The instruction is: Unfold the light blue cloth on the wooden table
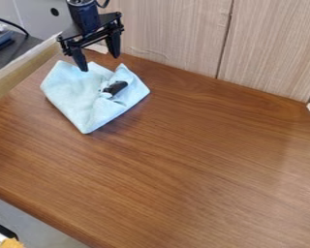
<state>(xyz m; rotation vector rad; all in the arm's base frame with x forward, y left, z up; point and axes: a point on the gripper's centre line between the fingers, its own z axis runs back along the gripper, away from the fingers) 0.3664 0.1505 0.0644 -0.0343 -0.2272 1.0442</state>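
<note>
Brown tabletop (203,155), 1 light-blue cloth (73,92) near the wooden rail (22,72), 1 open, empty pincer (99,63) at the cloth's far edge.

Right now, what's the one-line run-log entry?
gripper: open, near blue cloth's far edge | blue cloth: rumpled, on wooden table | dark object: among folds

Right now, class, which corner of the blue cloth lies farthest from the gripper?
The bottom corner of the blue cloth, pointing toward the camera; its other corners lie higher, closer to the gripper.
</note>
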